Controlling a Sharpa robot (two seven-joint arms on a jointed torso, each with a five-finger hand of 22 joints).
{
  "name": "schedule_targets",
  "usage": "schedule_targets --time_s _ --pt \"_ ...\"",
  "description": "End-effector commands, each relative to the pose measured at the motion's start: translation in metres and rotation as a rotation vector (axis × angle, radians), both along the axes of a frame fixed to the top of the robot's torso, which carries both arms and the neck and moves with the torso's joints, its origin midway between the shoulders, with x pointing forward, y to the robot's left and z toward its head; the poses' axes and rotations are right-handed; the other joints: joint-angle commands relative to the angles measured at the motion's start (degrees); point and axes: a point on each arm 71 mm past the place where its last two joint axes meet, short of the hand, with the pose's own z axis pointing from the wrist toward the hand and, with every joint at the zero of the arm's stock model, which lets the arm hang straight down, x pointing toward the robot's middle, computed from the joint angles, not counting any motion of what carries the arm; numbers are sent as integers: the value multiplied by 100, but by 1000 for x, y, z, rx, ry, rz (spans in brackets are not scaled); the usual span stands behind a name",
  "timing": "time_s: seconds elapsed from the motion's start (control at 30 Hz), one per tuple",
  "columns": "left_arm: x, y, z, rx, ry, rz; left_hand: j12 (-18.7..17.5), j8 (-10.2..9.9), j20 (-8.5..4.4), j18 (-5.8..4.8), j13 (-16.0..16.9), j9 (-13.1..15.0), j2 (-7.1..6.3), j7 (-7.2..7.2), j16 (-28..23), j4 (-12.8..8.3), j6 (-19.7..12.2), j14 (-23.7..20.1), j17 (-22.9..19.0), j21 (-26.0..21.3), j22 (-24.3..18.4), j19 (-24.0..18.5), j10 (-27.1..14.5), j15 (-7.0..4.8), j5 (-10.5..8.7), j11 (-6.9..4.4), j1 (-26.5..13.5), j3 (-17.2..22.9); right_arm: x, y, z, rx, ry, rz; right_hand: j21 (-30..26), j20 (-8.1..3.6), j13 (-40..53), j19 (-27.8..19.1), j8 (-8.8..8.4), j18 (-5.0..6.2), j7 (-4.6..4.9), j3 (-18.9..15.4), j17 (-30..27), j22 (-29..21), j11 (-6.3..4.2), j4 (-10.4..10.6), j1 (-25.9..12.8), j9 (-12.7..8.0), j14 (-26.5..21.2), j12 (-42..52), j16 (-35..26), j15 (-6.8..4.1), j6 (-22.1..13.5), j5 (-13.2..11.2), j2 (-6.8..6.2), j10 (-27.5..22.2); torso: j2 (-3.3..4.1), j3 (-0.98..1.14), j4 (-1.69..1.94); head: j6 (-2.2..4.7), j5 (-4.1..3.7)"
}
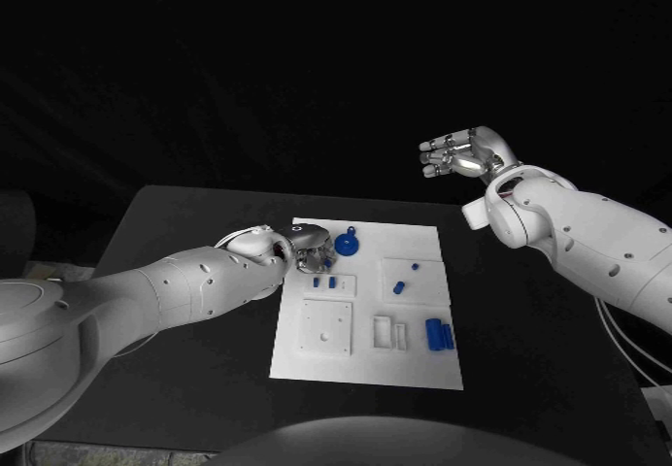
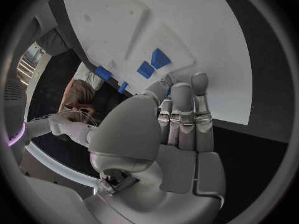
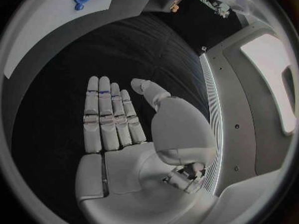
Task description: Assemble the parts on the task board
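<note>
The left hand (image 1: 311, 245) hovers over the task board's (image 1: 420, 361) far left corner, fingers curled and empty, beside a round blue part (image 1: 348, 242). The right hand (image 1: 462, 153) is raised well off the board, flat and empty.

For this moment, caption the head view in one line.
Left hand at the task board's far edge beside a round blue part; right hand raised, empty, off the board.

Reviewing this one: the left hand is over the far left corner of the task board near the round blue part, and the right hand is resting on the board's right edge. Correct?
Not quite. The right hand is not resting on the task board; in the head view it is raised beyond the table's far right, fingers together, holding nothing. The rest stands: the left hand is over the board's far left corner, beside the round blue part.
</note>
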Motion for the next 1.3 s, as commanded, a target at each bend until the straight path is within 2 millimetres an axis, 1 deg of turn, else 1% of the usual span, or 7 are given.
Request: schedule_targets --time_s 0.03,0.43,1.03,1.13,1.17,1.23,1.3 --pt "-3 -2 -3 -9 -3 -15 -27 4 60 69 8 -8 -73 -8 20 -28 -152 8 -9 31 98 7 -114 60 -31 15 -5 42 -1 1 -1 -6 -1 15 -12 0 -8 -21 0 41 -3 8 -6 -8 3 -42 3 9 -36 -23 -4 -2 38 12 -3 -4 -1 -2 -5 3 10" --pt "-2 2 -2 -14 -16 5 -26 -12 147 141 8 -22 -351 -112 9 -38 -847 -85 -14 -76 56 -42 -743 205 -125 263 -69 94 -1 -1 -2 -10 6 15 -22 10 -9 -45 -1 36 4 -6 -14 -11 16 -47 -2 8 -64 -28 -8 10 16 1 -18 -38 -1 1 -4 8 21" --pt "0 25 -1 7 -7 45 -26 -16 195 168 7 -24 -251 -166 45 -193 -881 -139 -32 -462 36 38 -1088 258 -132 359 145 -462 -6 -11 -8 -42 32 22 -19 44 -10 -102 2 54 10 -38 -39 -10 60 -108 33 10 -119 -34 0 34 28 -30 -49 -182 -2 3 -5 12 17" --pt "1 32 3 -3 -24 64 -28 -12 194 172 6 -21 -204 -146 45 -198 -792 -142 -34 -477 49 44 -1071 256 -122 357 166 -441 -9 -13 -13 -88 39 32 102 -44 -11 140 8 117 2 -44 11 31 33 -178 159 14 135 -26 79 -64 78 -180 -6 -148 -3 0 -6 21 12" --pt "2 35 5 -13 -35 74 -29 -4 190 174 5 -15 -164 -132 38 -204 -665 -148 -37 -478 57 43 -1024 249 -120 348 181 -394 -10 -14 -15 -116 37 38 296 -154 -7 477 27 184 -20 -94 95 114 -23 -223 258 23 482 -3 244 -203 152 -316 21 -52 -2 0 -6 28 11" --pt "5 40 10 -37 -59 96 -25 11 177 170 2 -7 -102 -18 -131 -232 -417 -275 -108 -500 74 -13 -842 219 -135 304 204 -227 -12 -15 -19 -178 39 56 581 -343 -8 904 17 195 -68 -225 252 243 -110 -270 355 18 922 -19 435 -374 267 -456 36 146 -1 1 -4 40 6" --pt "10 47 20 -77 -91 125 77 44 136 148 16 7 -40 148 -194 -200 -247 -225 -137 -489 96 -15 -331 132 -133 145 158 -98 -15 -16 -25 -258 47 82 850 -508 -6 1232 9 174 -110 -341 469 385 -202 -312 423 14 1282 -42 629 -514 345 -617 41 385 -3 1 -1 59 -14"
